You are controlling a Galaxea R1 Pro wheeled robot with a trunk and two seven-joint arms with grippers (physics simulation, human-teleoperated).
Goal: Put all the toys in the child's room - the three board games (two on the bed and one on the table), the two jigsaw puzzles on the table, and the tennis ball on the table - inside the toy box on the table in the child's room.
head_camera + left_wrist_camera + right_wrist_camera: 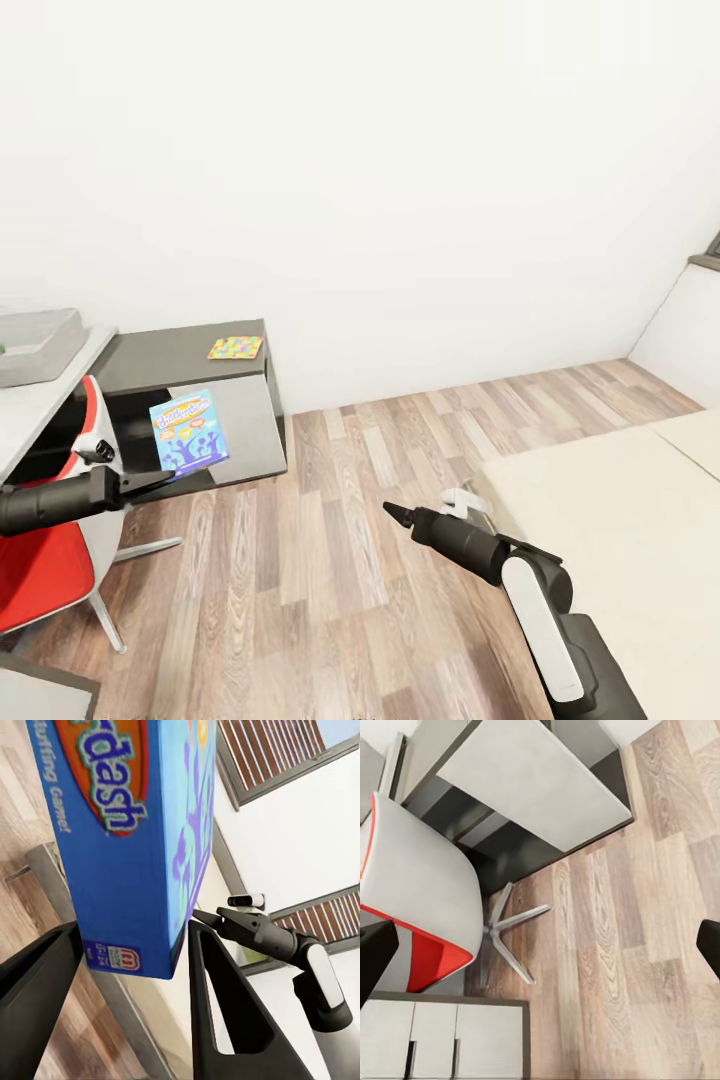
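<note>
— Head view first: where sits the blue board game [188,431]?
— Held up off the floor by the left gripper [168,478], in front of the desk's lower dark grey side section [180,356], cover toward the camera.

— And on the left wrist view?
— Same blue box [120,832] pinched at its lower edge between two dark fingers [225,1012], right arm [289,952] visible beyond.

— Right gripper [397,514]?
— Hangs over the wood-plank floor [330,560] beside the cream bed [620,540]. Looks closed to a point from the head, yet on the right wrist view the fingertips [375,952] sit at opposite edges, spread wide and empty.

— Other toys?
— One jigsaw puzzle [235,348] flat near the back right corner of the lower section. Grey toy box [38,340] on the pale desk top, at its far end. Red-and-white chair [70,540] tucked beside the desk.
</note>
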